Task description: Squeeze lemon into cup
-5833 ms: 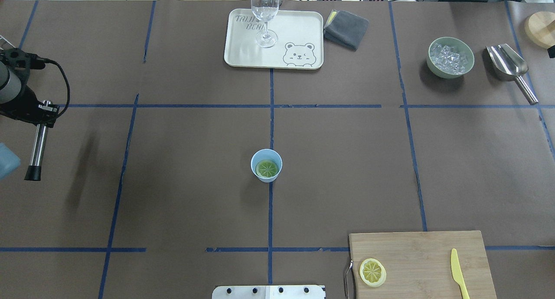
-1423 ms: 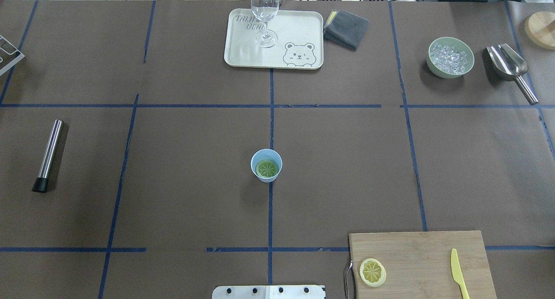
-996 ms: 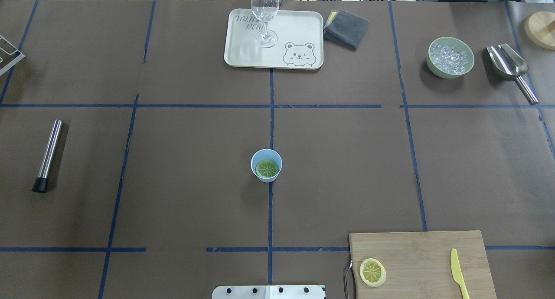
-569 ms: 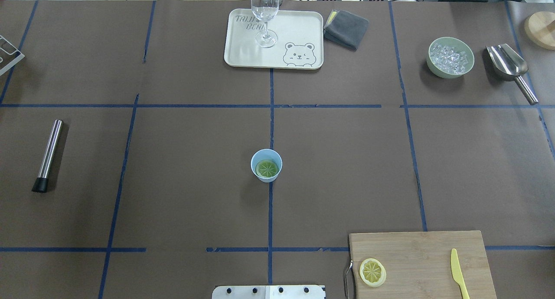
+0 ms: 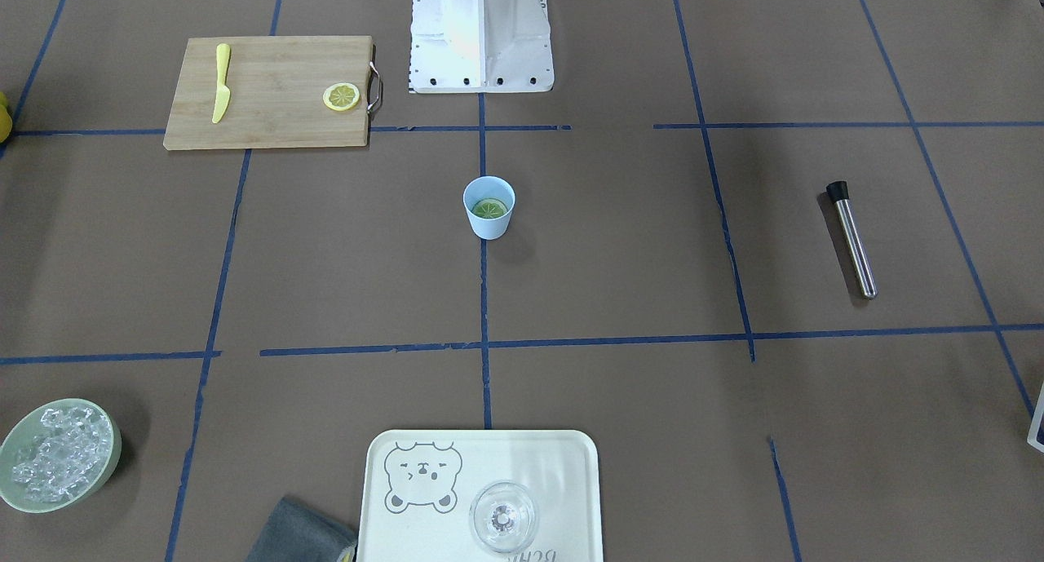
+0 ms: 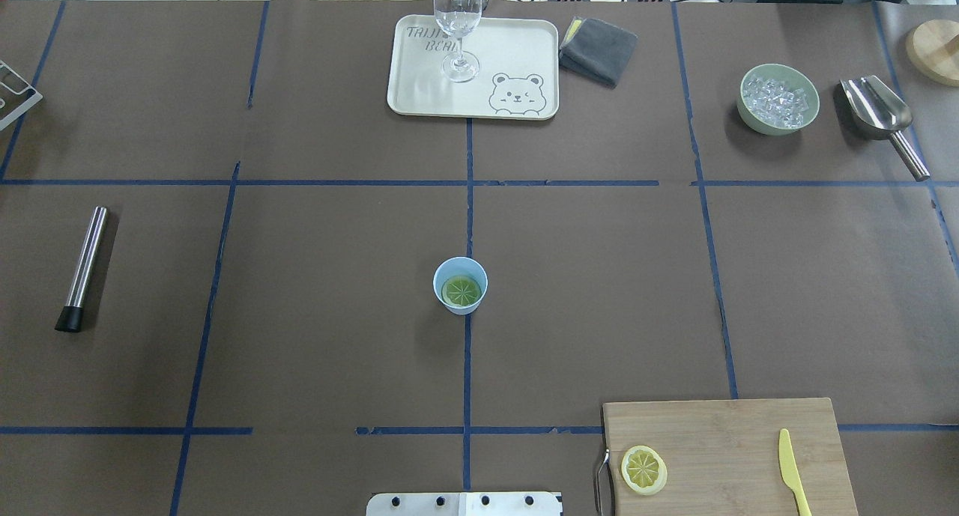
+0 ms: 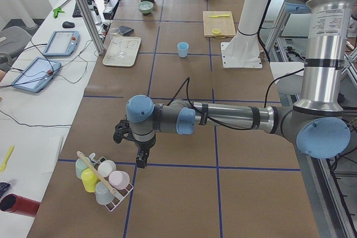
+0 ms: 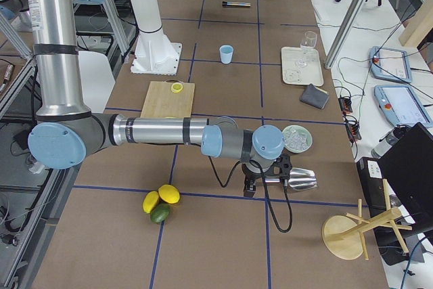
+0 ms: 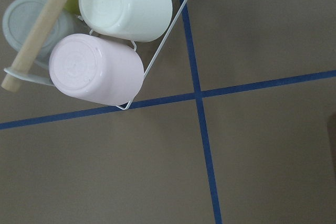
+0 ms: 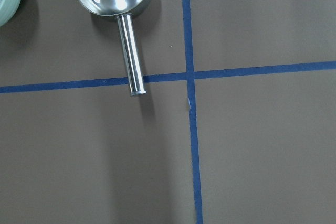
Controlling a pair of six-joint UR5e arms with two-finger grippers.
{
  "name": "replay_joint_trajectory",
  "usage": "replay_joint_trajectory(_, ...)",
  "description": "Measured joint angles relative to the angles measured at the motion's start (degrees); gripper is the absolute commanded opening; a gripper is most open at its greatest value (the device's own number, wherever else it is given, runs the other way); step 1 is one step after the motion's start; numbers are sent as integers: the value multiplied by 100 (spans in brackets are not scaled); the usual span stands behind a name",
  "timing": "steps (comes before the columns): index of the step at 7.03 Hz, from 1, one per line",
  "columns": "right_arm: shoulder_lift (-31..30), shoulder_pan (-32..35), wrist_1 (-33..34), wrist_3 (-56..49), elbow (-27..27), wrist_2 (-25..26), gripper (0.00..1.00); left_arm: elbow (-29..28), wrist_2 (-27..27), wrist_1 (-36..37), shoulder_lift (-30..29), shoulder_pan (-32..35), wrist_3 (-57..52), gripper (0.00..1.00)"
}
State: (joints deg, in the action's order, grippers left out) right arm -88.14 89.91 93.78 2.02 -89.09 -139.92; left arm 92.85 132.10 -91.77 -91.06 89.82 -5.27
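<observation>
The light-blue cup (image 6: 450,272) stands upright at the table's middle, also in the front view (image 5: 489,223). One lemon slice (image 6: 461,291) lies flat inside it. A second lemon slice (image 6: 643,469) lies on the wooden cutting board (image 6: 734,433) at the near right. My left gripper (image 7: 141,161) shows only in the exterior left view, hanging near a wire rack of cups, far from the cup. My right gripper (image 8: 249,186) shows only in the exterior right view, near the steel scoop. Both are open.
A steel muddler (image 6: 82,269) lies at the left. A yellow knife (image 6: 793,471) lies on the board. At the back stand a tray (image 6: 517,52) with a clear glass (image 6: 458,29), a grey cloth (image 6: 597,49), a green ice bowl (image 6: 778,99) and a scoop (image 6: 880,115).
The left arm, which held the muddler at the table's left edge, has left the overhead view; the muddler now lies on the table. Nothing else on the table has moved.
</observation>
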Motion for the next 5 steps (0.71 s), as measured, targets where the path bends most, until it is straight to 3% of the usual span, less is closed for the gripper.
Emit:
replay_joint_trajectory(2,-236,18,-584,74,2,2,100,5,0,-6,2,0,0,100)
replay_joint_trajectory(5,-279,26,-693,95,5,-6,100,92,0,-1,21,0,8,100)
